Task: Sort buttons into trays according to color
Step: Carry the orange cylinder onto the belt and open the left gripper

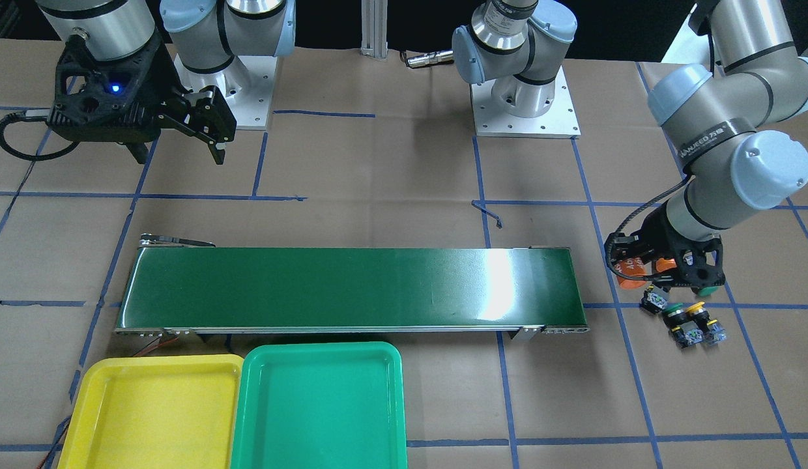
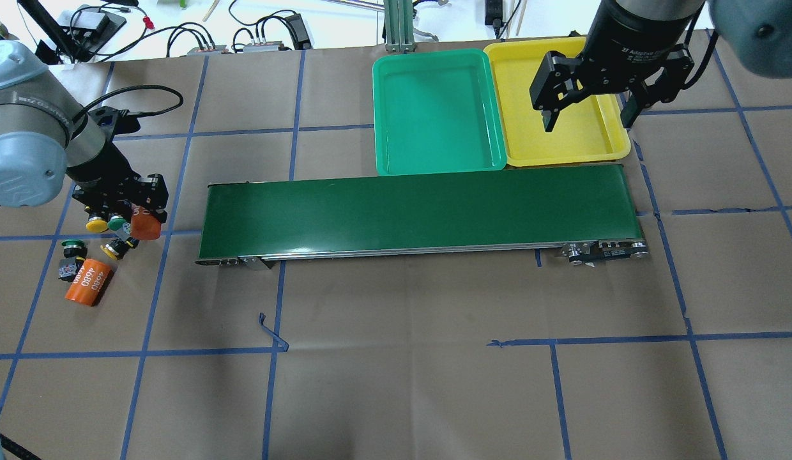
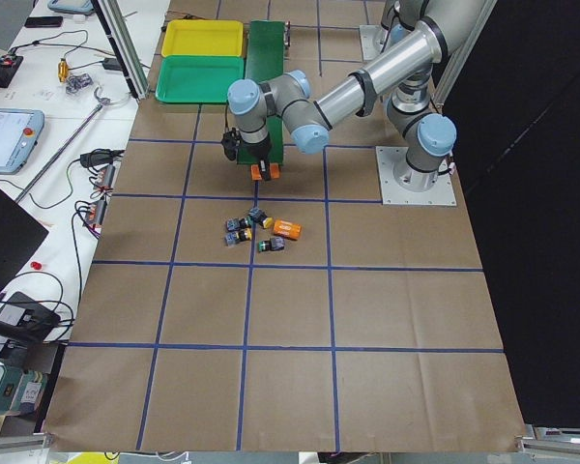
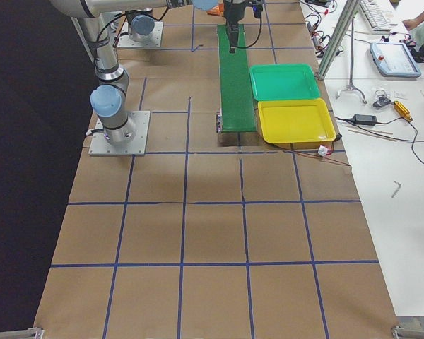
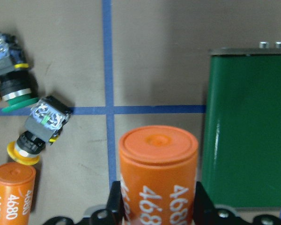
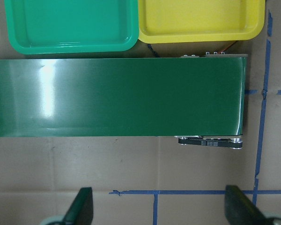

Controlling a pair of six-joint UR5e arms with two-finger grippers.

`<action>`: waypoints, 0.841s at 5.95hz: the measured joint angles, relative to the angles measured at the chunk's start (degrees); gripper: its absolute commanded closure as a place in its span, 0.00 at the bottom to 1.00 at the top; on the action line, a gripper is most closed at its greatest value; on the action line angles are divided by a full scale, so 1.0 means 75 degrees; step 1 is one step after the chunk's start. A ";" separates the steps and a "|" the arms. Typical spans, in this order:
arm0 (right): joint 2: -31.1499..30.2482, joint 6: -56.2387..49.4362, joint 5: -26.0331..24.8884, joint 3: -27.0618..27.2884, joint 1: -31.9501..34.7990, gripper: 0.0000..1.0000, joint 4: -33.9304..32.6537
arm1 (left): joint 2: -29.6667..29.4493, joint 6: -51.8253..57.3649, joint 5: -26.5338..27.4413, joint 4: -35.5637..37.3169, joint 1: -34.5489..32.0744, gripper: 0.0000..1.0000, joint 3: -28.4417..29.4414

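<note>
My left gripper point(image 5: 157, 208) is shut on an orange cylinder point(image 5: 158, 168) marked 4680, held just above the table beside the conveyor's end. Several buttons lie on the paper below and beside it: a green-capped one point(image 5: 11, 79), a yellow-capped one point(image 5: 40, 126), and others in a cluster point(image 2: 96, 223). The green tray point(image 2: 437, 108) and the yellow tray point(image 2: 581, 137) stand side by side beyond the belt, both empty. Near the belt's other end hangs my right gripper point(image 2: 584, 102), open with nothing between its fingers.
A long dark-green conveyor belt point(image 2: 421, 207) lies across the middle of the table. A second orange cylinder point(image 2: 89, 281) lies on its side near the buttons. Blue tape lines cross the brown paper, and cables and devices lie beyond the far edge.
</note>
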 measured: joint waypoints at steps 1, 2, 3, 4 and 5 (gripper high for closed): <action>0.0000 0.0000 -0.0003 0.0000 0.0002 0.00 -0.0006 | -0.0034 0.0755 -0.0044 0.0079 -0.0385 1.00 0.0097; 0.0000 -0.0003 0.0009 0.0000 0.0001 0.00 -0.0008 | -0.0083 0.1572 -0.0085 0.0130 -0.0776 1.00 0.0239; -0.0003 -0.0044 0.0034 0.0000 -0.0005 0.00 -0.0013 | -0.0121 0.2591 -0.0108 0.0118 -0.1093 1.00 0.0342; -0.0021 -0.0360 0.0043 -0.0003 -0.0007 0.00 -0.0018 | -0.0138 0.4190 -0.0112 0.0144 -0.1326 1.00 0.0370; -0.0039 -0.0975 0.0043 -0.0005 -0.0006 0.00 -0.0020 | -0.0149 0.6046 -0.0113 0.0192 -0.1494 1.00 0.0328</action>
